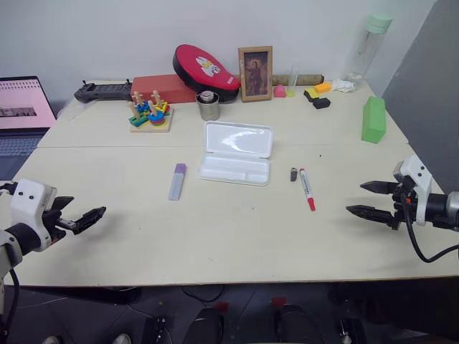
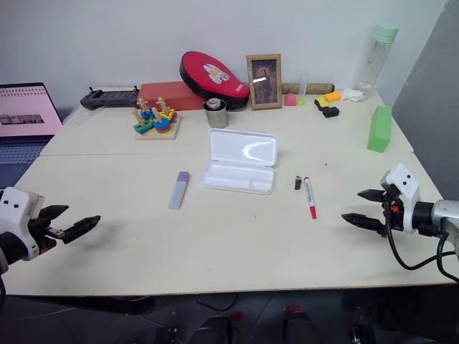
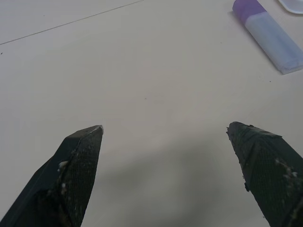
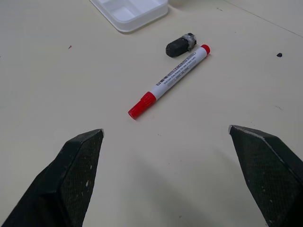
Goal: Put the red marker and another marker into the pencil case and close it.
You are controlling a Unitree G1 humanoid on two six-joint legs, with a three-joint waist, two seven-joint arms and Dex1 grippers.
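The white pencil case point(image 1: 236, 153) lies open in the middle of the table, lid folded back. To its right lies the red marker point(image 1: 307, 189), white barrel with red cap, also seen in the right wrist view point(image 4: 168, 81). Left of the case lies the chunky purple-capped marker point(image 1: 177, 180), whose purple end shows in the left wrist view point(image 3: 270, 35). My left gripper point(image 1: 80, 218) hovers open at the table's left front, well short of that marker. My right gripper point(image 1: 367, 200) stands open at the right edge, apart from the red marker.
A small dark object point(image 1: 293, 174) lies beside the red marker's far end. Along the back stand a red oval pouch point(image 1: 206, 70), a picture frame point(image 1: 255, 73), a metal cup point(image 1: 209, 105), a stacking toy point(image 1: 150, 112) and a green block point(image 1: 374, 119). A laptop point(image 1: 21, 115) sits far left.
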